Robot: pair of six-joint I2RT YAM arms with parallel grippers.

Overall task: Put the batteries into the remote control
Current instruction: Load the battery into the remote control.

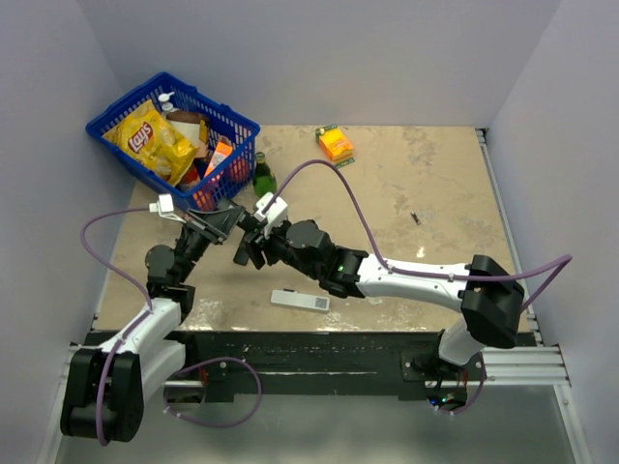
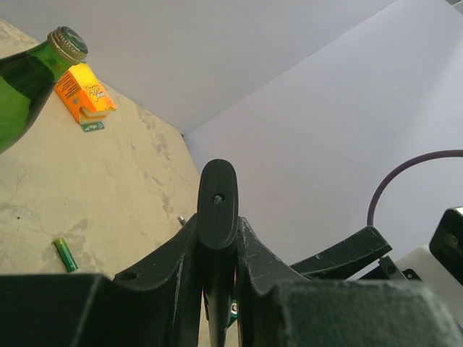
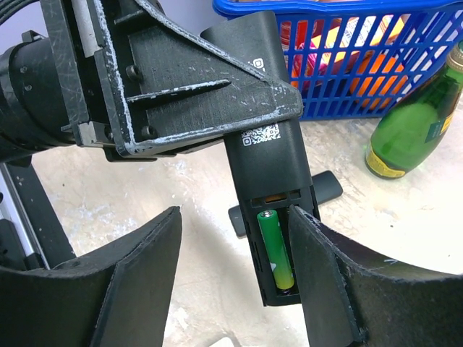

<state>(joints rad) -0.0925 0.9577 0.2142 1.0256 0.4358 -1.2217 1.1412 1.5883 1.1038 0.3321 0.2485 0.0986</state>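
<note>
**A:** Left gripper (image 1: 219,225) is clamped hard on the remote control (image 3: 275,170), holding it above the table just beside the green bottle (image 3: 412,123). One battery (image 3: 275,249) sits in the open bay.

**B:** The remote's long axis points straight at the right gripper (image 3: 235,246). Its jaws are spread and empty, with the bay end between them.

**A:** The second slot looks bare. A loose battery (image 2: 65,254) lies flat on the table far from the bottle, clear of it.

**B:** The right arm stretches across, elbow low. It's the free one, so I'd say it fetches.

Green bottle (image 1: 263,177) stands beside blue basket (image 1: 97,126); orange box (image 1: 336,143) apart.
</note>
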